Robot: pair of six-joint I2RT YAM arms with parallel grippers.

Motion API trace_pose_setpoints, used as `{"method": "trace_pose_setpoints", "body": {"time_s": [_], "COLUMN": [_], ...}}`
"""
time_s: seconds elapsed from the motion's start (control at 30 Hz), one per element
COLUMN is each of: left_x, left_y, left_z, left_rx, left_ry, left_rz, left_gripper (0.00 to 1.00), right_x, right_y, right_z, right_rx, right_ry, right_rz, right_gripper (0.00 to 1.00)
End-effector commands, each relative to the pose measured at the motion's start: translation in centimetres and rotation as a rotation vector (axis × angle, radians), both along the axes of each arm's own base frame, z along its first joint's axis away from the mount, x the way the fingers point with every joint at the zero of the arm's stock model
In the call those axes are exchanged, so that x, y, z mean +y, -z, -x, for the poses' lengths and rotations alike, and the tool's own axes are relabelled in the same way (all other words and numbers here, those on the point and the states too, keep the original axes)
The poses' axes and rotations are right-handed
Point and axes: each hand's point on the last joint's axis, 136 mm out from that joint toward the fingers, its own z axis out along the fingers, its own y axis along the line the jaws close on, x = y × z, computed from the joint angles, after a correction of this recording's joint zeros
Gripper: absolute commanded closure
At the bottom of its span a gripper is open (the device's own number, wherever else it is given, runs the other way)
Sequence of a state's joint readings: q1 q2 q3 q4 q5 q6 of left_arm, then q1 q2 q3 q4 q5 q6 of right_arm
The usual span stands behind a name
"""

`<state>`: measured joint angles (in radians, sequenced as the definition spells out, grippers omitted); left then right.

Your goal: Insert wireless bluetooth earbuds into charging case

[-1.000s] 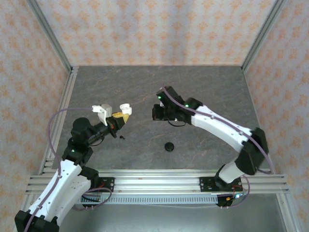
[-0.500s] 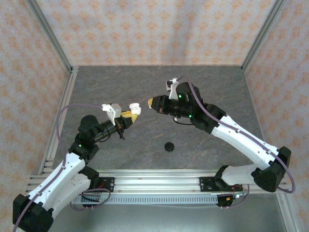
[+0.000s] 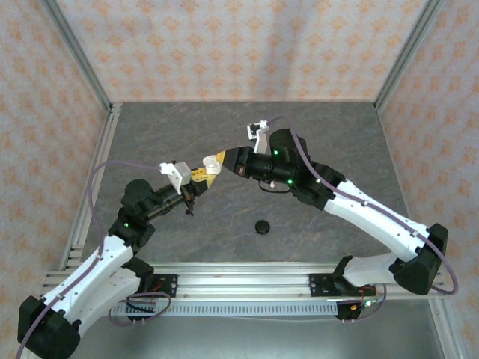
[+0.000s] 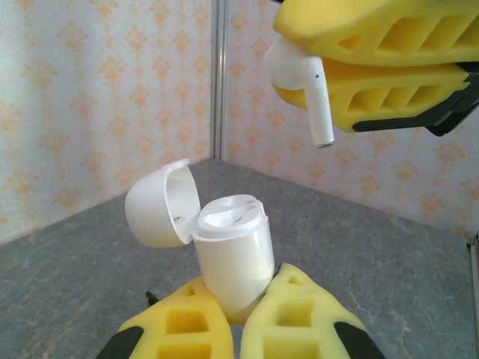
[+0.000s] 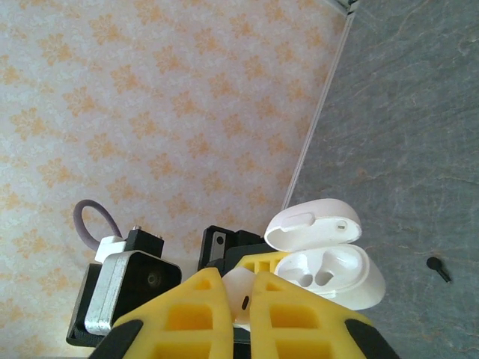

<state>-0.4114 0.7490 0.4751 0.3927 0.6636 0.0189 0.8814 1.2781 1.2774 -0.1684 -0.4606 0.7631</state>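
My left gripper (image 4: pixel 239 290) is shut on the lower body of a white charging case (image 4: pixel 233 250), held up off the table with its lid (image 4: pixel 159 203) swung open and both sockets empty. My right gripper (image 5: pixel 235 283) is shut on a white earbud (image 5: pixel 244 296). In the left wrist view this earbud (image 4: pixel 298 73) hangs stem-down above and to the right of the case, apart from it. In the top view the two grippers meet tip to tip: left gripper (image 3: pixel 200 174), case (image 3: pixel 212 167), right gripper (image 3: pixel 221 158).
A small black earbud (image 5: pixel 438 268) lies on the grey table, in the top view the black earbud (image 3: pixel 189 212) lying under the left arm. A round black object (image 3: pixel 262 226) sits nearer the front rail. Patterned walls close in the back and both sides.
The right arm swung left and brought its earbud up to the left gripper. The left gripper carried the open case up and to the right to meet it.
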Motion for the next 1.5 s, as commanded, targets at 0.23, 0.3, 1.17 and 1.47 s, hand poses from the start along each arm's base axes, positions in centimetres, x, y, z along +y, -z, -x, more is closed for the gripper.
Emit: {"method": "trace_pose_setpoints", "body": {"time_s": [0.23,0.3,1.17,1.47], "left_x": [0.2,0.2,1.2,1.2], "left_y": [-3.4,-3.3,-4.6,-4.5], "left_z": [0.6,0.8,0.8,0.6], "left_rx": [-0.136,-0.135,-0.166,-0.158], "left_ry": [-0.013,-0.012,-0.067,-0.075], "left_rz": [0.012,0.015,0.049,0.048], "left_gripper": [1.0,1.0,1.0,1.0], "right_x": [0.7,0.7,1.4,1.3], "right_y": [-2.3,-2.2,-0.4,-0.6], "right_z": [-0.6,-0.7,-1.1,-0.9], "right_rx": [-0.059,-0.055,-0.021,-0.02], "right_ry": [0.041,0.054,0.099,0.1], "right_rz": [-0.069,-0.072,-0.111,-0.118], "right_gripper": [0.9,0.9,0.91,0.91]}}
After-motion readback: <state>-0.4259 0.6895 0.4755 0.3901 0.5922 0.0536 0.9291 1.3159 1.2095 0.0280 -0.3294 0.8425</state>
